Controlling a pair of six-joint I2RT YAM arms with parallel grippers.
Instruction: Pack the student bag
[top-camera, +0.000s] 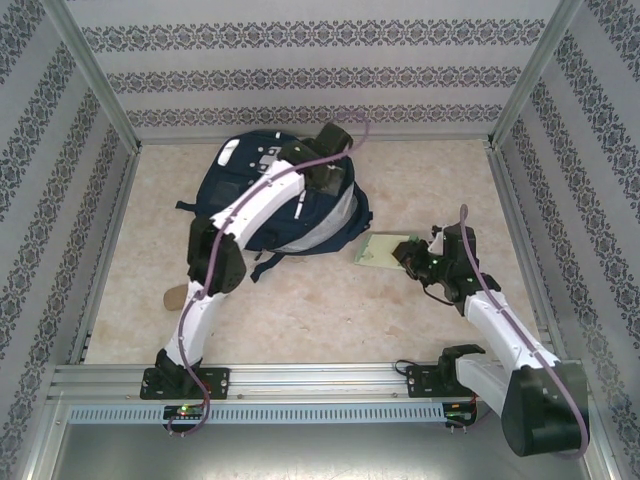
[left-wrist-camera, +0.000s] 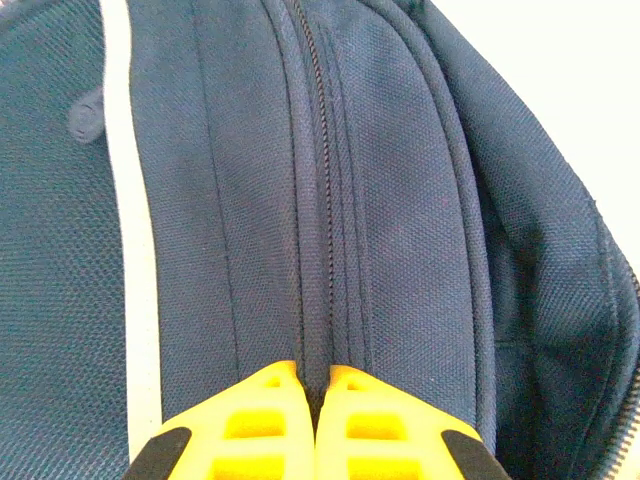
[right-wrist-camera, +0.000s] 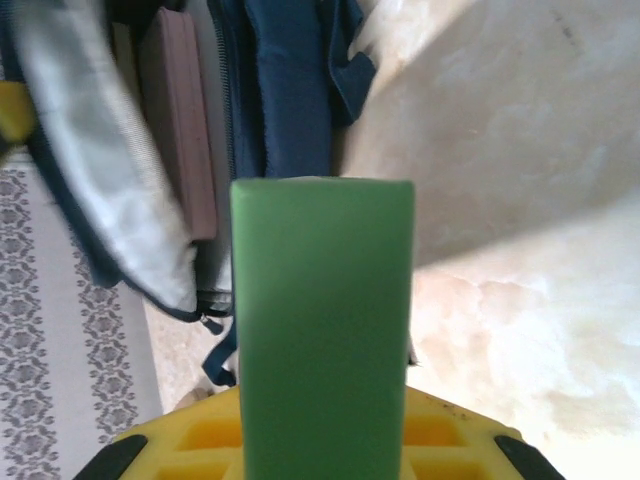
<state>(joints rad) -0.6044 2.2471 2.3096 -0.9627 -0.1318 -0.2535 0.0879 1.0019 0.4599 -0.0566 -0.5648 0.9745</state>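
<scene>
Beige marbled table (top-camera: 330, 320), with patterned walls around it, carries the student bag (top-camera: 228, 185) in its far left part. The left gripper (left-wrist-camera: 316, 395) has its yellow fingers pressed together on the bag's zipper seam (left-wrist-camera: 322, 200). The right gripper (top-camera: 408, 254), near the bag on its right side, is clamped on a green flat piece (right-wrist-camera: 322, 320). The right wrist view looks into the bag's open mouth, with grey lining (right-wrist-camera: 110, 170) and a brown slab (right-wrist-camera: 180, 120) inside

We are reaching our left arm (top-camera: 250, 205) forward, left gripper (left-wrist-camera: 315, 378) pinching closed, right arm (top-camera: 500, 320) bending low, right gripper (right-wrist-camera: 322, 430) clamping.
</scene>
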